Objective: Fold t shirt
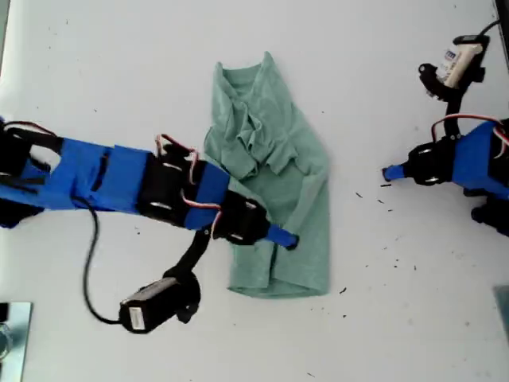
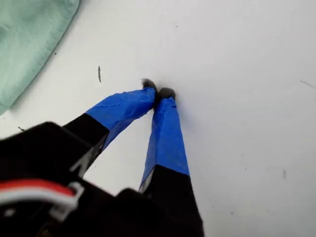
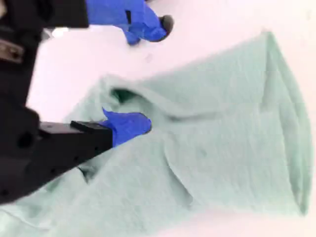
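The t shirt is pale sage-green and lies crumpled and partly folded lengthwise in the middle of the white table. My second gripper reaches in from the exterior view's left, over the shirt's lower half. In the second wrist view it is open, with one fingertip above the cloth and the other over bare table beside the shirt's edge. My first gripper sits at the exterior view's right, apart from the shirt. It is shut on nothing, tips at the table, with only a shirt corner in its view.
The second arm's wrist camera and its black cable hang near the table's front in the exterior view. The first arm's camera sits at that view's upper right. Small dark specks dot the table between shirt and first gripper.
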`<action>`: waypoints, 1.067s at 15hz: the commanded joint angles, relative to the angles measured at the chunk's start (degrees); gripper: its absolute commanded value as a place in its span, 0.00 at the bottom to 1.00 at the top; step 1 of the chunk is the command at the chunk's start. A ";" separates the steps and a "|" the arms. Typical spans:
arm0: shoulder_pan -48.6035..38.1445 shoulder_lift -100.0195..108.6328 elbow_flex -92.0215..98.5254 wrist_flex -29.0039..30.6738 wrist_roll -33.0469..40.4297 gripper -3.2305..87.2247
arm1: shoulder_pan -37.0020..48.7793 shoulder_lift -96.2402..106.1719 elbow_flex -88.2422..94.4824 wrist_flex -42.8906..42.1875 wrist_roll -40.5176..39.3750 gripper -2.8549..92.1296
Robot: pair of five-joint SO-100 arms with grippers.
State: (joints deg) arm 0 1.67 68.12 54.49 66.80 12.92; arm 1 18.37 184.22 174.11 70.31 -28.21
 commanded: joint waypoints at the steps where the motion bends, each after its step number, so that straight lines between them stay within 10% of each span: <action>1: 1.85 26.28 6.59 4.92 1.32 0.31 | -0.44 0.18 0.88 0.44 0.18 0.06; 6: -2.99 86.84 103.80 -28.74 -14.15 0.25 | -0.53 0.79 0.97 0.62 0.18 0.06; 13: -4.39 87.71 118.39 -30.94 -19.07 0.03 | -0.62 0.88 1.05 0.79 0.88 0.06; 16: -1.93 69.79 94.31 -18.46 -21.97 0.03 | -7.65 -7.03 -14.24 3.60 5.80 0.06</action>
State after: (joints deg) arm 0 -1.76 146.69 164.44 42.28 -7.47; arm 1 14.41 183.16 171.83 71.89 -24.70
